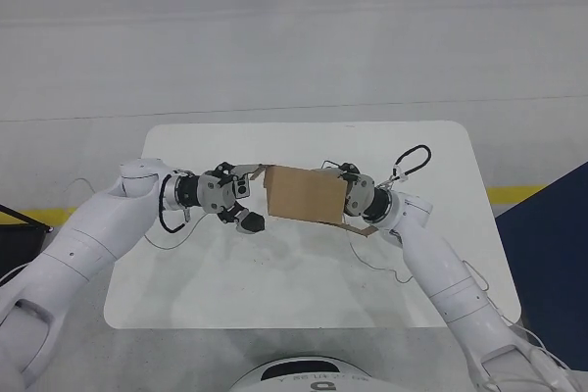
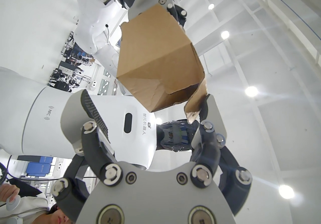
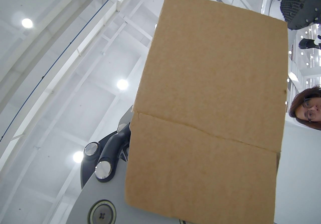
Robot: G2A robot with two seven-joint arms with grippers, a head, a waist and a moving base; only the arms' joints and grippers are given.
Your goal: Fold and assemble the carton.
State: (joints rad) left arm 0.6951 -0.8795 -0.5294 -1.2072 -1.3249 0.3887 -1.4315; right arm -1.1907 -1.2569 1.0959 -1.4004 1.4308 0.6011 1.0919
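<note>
A brown carton (image 1: 304, 194), folded into a box shape, hangs over the middle of the white table (image 1: 304, 284). My right gripper (image 1: 345, 196) is shut on its right end; in the right wrist view the carton (image 3: 210, 109) covers most of that gripper, with one dark finger (image 3: 116, 138) showing at the flap's edge. My left gripper (image 1: 247, 199) sits at the carton's left end, open wide. In the left wrist view the carton (image 2: 155, 59) has its near corner between the spread fingers (image 2: 95, 112), and a ragged flap (image 2: 196, 102) touches one fingertip.
A loose flap (image 1: 365, 231) hangs below the carton near the right wrist. A black cable loop (image 1: 412, 159) sticks out from the right arm. The table's front half lies bare, with grey floor around its edges.
</note>
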